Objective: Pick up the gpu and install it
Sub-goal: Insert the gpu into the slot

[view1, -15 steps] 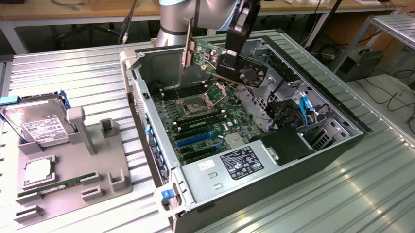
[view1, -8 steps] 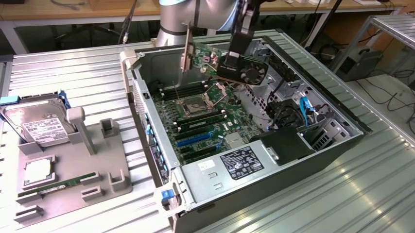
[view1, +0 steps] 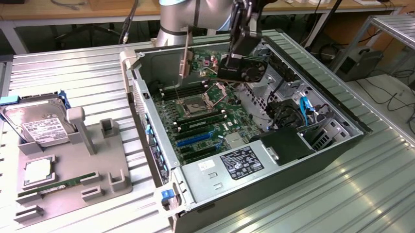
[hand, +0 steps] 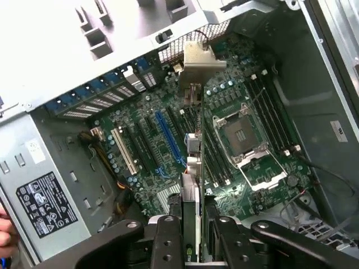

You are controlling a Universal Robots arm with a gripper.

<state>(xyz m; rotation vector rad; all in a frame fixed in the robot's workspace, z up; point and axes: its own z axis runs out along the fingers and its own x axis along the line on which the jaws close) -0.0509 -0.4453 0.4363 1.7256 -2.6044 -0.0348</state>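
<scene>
Gripper (hand: 193, 238) clamping gpu (hand: 190, 168) — above motherboard (hand: 162, 140)

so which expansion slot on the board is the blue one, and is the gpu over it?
The long blue slot, right of the white slot in the wrist view. The gpu, clamped edge-on in the gripper, hangs just beside it, not seated.

1. The gripper (view1: 241, 54) holds the gpu (view1: 241, 68) edge-down in open air above the motherboard (view1: 207, 116), touching nothing below.
2. The open case (view1: 337, 145) has walls all round, so the way in is from above.
3. The power supply (view1: 240, 162) closes the near end.
4. Cables (view1: 304, 109) crowd the exterior view's right.
</scene>
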